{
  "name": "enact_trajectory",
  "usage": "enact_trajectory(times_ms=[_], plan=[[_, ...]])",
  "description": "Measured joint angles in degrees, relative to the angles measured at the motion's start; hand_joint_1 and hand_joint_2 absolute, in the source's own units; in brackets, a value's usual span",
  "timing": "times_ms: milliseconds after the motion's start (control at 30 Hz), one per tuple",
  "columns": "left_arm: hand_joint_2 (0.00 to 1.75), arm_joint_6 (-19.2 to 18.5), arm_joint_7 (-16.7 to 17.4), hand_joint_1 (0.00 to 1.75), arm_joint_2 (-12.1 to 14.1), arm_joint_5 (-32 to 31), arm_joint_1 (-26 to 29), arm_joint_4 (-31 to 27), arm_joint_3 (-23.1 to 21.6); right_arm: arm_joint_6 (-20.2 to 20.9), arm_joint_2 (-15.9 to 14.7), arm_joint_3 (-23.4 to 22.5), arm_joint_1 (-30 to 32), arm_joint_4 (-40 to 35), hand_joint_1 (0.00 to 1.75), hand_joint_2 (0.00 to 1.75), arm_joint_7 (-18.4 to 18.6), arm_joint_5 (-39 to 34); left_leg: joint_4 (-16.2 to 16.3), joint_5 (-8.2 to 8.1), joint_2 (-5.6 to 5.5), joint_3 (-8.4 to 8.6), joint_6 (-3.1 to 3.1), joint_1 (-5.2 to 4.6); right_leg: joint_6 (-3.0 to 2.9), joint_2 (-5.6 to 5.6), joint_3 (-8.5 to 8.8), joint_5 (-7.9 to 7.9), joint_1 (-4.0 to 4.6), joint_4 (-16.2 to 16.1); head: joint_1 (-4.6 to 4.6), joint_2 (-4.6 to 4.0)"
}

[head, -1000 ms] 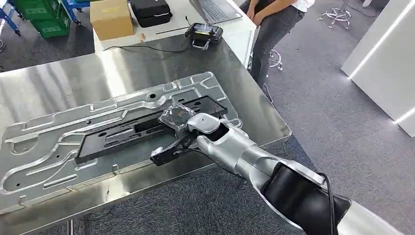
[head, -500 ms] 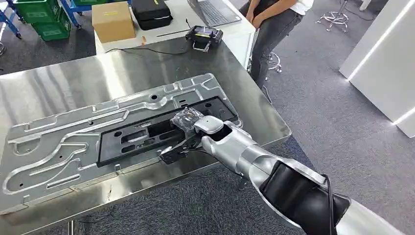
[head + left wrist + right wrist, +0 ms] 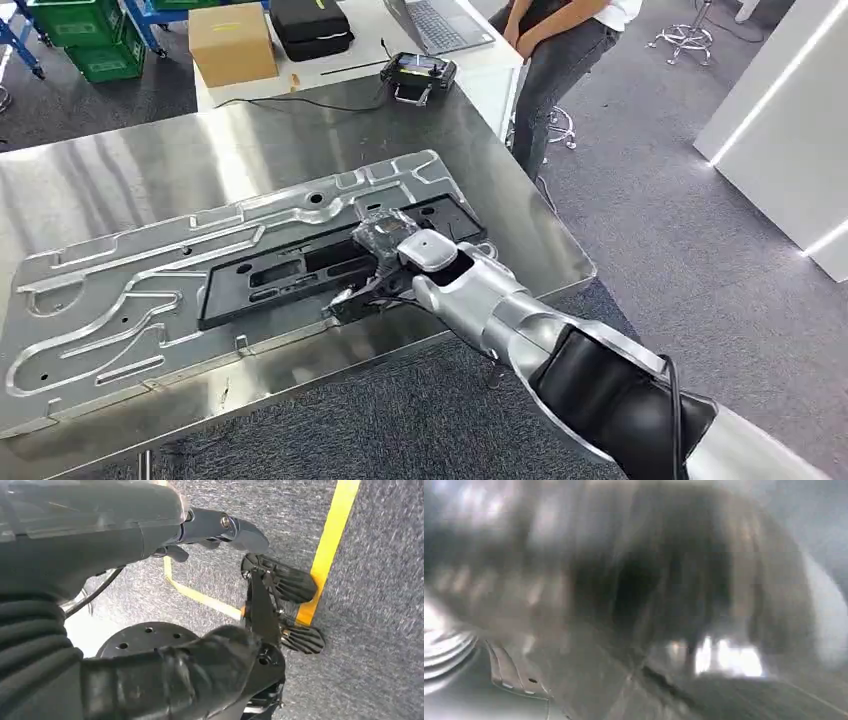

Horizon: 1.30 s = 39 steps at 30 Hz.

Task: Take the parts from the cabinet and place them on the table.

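The right hand (image 3: 392,262) reaches over the near edge of the steel counter (image 3: 120,175) and opens over the right half of the long black part (image 3: 300,270). Its fingers (image 3: 352,297), wrapped in crinkled clear plastic, are on top of the part. The black part is a flat, slotted frame — it lies along the large stamped metal panel (image 3: 110,290) that covers much of the counter, with its left end resting on the panel and its right end reaching past the hand.

The right wrist view is heavily blurred; a dark mass and a strip of bright metal show, and nothing finer can be made out.

In the left wrist view the left hand (image 3: 165,670) hangs above grey carpet crossed by yellow floor tape (image 3: 332,540). Its fingers are apart and nothing lies between them.

Beyond the counter stands a white desk (image 3: 480,70) carrying a cardboard box (image 3: 232,42), a black case (image 3: 310,25), a laptop (image 3: 440,20) and a black handheld controller (image 3: 416,72). A person (image 3: 560,50) sits at the desk's right side — dark trousers, white top.
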Motion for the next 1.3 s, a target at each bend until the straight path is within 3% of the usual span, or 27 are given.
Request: enact_trajectory(times_ms=[167,367,467,533,567,600,633,700,733,767,800,867,900,933,1033,1067,1100,1133,1200,1233,1267,1300], plan=[[0.0,0.2,0.1,0.0,0.2,0.1,0.5,0.0,0.4,-3.4,0.4,0.0,-1.4,-1.0,0.0,0.0,-1.1,0.7,0.0,-0.01,0.08,0.0,0.0,0.0,0.0,0.14,-0.03,0.0,-0.03,0.0,0.0,0.0],[0.0,0.2,-0.4,0.0,0.4,0.0,0.6,0.0,1.1,-4.4,1.6,0.0,-2.8,-4.2,0.0,0.0,-1.8,3.0,0.0,-0.02,0.07,-0.01,-0.02,0.01,-0.03,0.11,-0.04,-0.06,0.06,0.0,0.0,0.0],[0.0,0.2,-0.6,0.0,0.6,-0.6,0.7,0.0,1.3,-4.8,1.9,0.0,-2.8,-5.3,0.0,0.0,-1.9,3.5,0.3,-0.12,0.05,-0.13,0.51,-0.35,0.39,0.06,-0.04,0.16,-0.24,-0.2,0.0,0.0],[0.0,0.0,-0.9,0.0,0.6,-0.9,0.7,0.0,1.3,-4.9,2.1,0.0,-2.8,-5.9,0.0,0.0,-1.9,4.0,-0.2,0.68,0.03,0.07,0.9,-0.46,1.06,0.1,0.14,0.74,-0.32,-0.5,-0.02,0.0],[0.0,0.0,-1.0,0.0,0.6,-1.2,0.7,0.0,1.3,-5.0,2.1,0.0,-2.8,-6.2,0.0,0.0,-1.9,4.2,-1.5,1.63,0.16,1.02,1.26,0.41,1.29,0.15,-0.15,0.29,-0.13,-0.6,0.02,0.0],[0.0,-0.1,-1.1,0.0,0.5,-1.4,0.6,0.0,1.3,-5.1,2.1,0.0,-2.9,-6.3,0.0,0.0,-1.9,4.2,-2.0,2.05,0.42,0.9,1.57,0.27,1.49,0.14,-0.61,-1.32,-0.24,0.8,0.04,0.0],[0.0,-0.1,-1.2,0.0,0.5,-1.5,0.6,0.0,1.3,-5.1,2.1,0.0,-3.0,-6.3,0.0,0.0,-1.9,4.3,-2.0,2.24,0.48,0.73,1.8,0.31,1.59,0.15,-1.98,-3.64,-0.33,4.2,0.0,0.0],[0.0,-0.1,-1.2,0.0,0.5,-1.6,0.9,0.0,1.3,-5.1,2.0,0.0,-2.7,-6.3,0.0,0.0,-1.9,4.3,-1.7,2.25,0.52,0.37,1.82,0.3,2.03,0.12,-5.9,-7.92,-0.87,13.8,0.0,0.0],[0.0,-0.1,-1.3,0.0,0.5,-1.7,1.0,0.0,1.3,-5.1,2.0,0.0,-2.5,-6.3,0.0,0.0,-1.9,4.3,-1.5,2.24,0.5,0.12,1.8,0.33,2.3,0.11,-7.27,-8.65,-1.11,17.1,0.02,0.0],[0.0,-0.1,-1.3,0.0,0.5,-1.8,1.0,0.0,1.3,-5.1,1.9,0.0,-2.3,-6.3,0.0,0.0,-1.9,4.4,-1.2,2.22,0.45,-0.07,1.77,0.4,2.49,0.1,-7.18,-7.92,-1.35,17.2,0.02,0.0],[0.0,-0.1,-1.4,0.0,0.5,-1.8,1.1,0.0,1.3,-5.1,1.9,0.0,-2.3,-6.3,0.0,0.0,-1.9,4.4,-0.9,2.09,0.4,-0.22,1.58,0.49,2.63,0.06,-5.85,-6.16,-1.57,14.9,0.02,0.0],[0.0,-0.2,-1.7,0.0,0.5,-2.0,1.1,0.0,1.3,-5.2,1.9,0.0,-2.5,-6.4,0.0,0.0,-2.1,4.4,0.1,1.44,0.24,-0.46,0.84,0.7,2.76,0.0,-0.13,-1.42,-1.98,4.7,0.02,0.0],[0.0,-0.2,-1.9,0.0,0.5,-2.1,1.1,0.0,1.3,-5.4,1.9,0.0,-2.4,-6.5,0.0,0.0,-2.3,4.3,0.5,1.06,0.24,-0.87,0.41,0.74,2.68,0.09,1.31,-2.87,-1.87,2.2,0.02,0.0],[0.0,-0.3,-2.0,0.0,0.5,-2.4,1.0,0.0,1.3,-5.6,1.9,0.0,-2.5,-6.6,0.0,0.0,-2.4,4.3,1.0,0.93,0.23,-1.45,0.0,0.56,2.21,0.25,1.41,-2.54,-1.35,2.2,0.0,0.0],[0.0,-0.5,-2.1,0.0,0.5,-3.1,1.3,0.0,1.3,-6.3,1.9,0.0,-2.3,-7.1,0.0,0.0,-2.9,4.7,1.0,1.19,0.16,-1.69,-1.0,0.66,1.25,0.27,0.89,-2.63,-1.14,1.8,0.04,0.0],[0.0,-0.6,-2.1,0.0,0.5,-3.2,1.3,0.0,1.3,-6.4,1.9,0.0,-2.3,-7.5,0.0,0.0,-3.0,4.8,1.2,0.74,0.17,-1.69,-1.35,0.72,0.75,0.22,1.05,-2.31,-1.57,0.9,-0.02,0.0],[0.0,-0.7,-2.1,0.0,0.3,-3.2,1.4,0.0,1.3,-6.4,1.9,0.0,-2.3,-7.7,0.0,0.0,-3.0,4.8,2.2,-0.59,0.25,-2.2,-1.59,0.95,0.28,0.14,1.17,-2.0,-1.55,0.6,0.0,0.0],[0.0,-0.8,-2.1,0.0,0.3,-3.3,1.4,0.0,1.3,-6.4,2.0,0.0,-2.4,-7.9,0.0,0.0,-3.0,4.8,5.2,-2.9,0.28,-3.33,-1.86,0.97,-0.13,0.04,1.04,-1.75,-1.56,0.4,-0.02,0.0],[0.0,-0.8,-2.2,0.0,0.3,-3.3,1.4,0.0,1.3,-6.5,2.0,0.0,-2.3,-8.0,0.0,0.0,-3.0,4.9,14.0,-7.4,0.28,-7.07,-2.37,1.07,-0.38,-0.14,0.47,-1.48,-1.45,0.5,-0.02,0.0],[0.0,-0.8,-2.2,0.0,0.3,-3.4,1.4,0.0,1.3,-6.5,2.0,0.0,-2.1,-8.0,0.0,0.0,-3.0,4.9,17.6,-8.54,0.28,-8.52,-2.55,1.11,-0.36,-0.24,0.2,-1.31,-1.42,0.6,0.0,0.0],[0.0,-0.8,-2.2,0.0,0.3,-3.5,1.5,0.0,1.3,-6.6,2.0,0.0,-1.9,-8.0,0.0,0.0,-3.0,5.0,18.6,-8.16,0.29,-8.82,-2.68,1.17,-0.34,-0.3,-0.04,-1.15,-1.42,0.7,0.0,0.0],[0.0,-0.7,-2.2,0.0,0.3,-3.7,1.6,0.0,1.3,-6.9,2.0,0.0,-1.7,-8.2,0.0,0.0,-3.2,5.0,16.8,-6.35,0.29,-7.81,-2.73,1.28,-0.22,-0.3,-0.29,-0.99,-1.46,0.8,-0.02,0.0]])
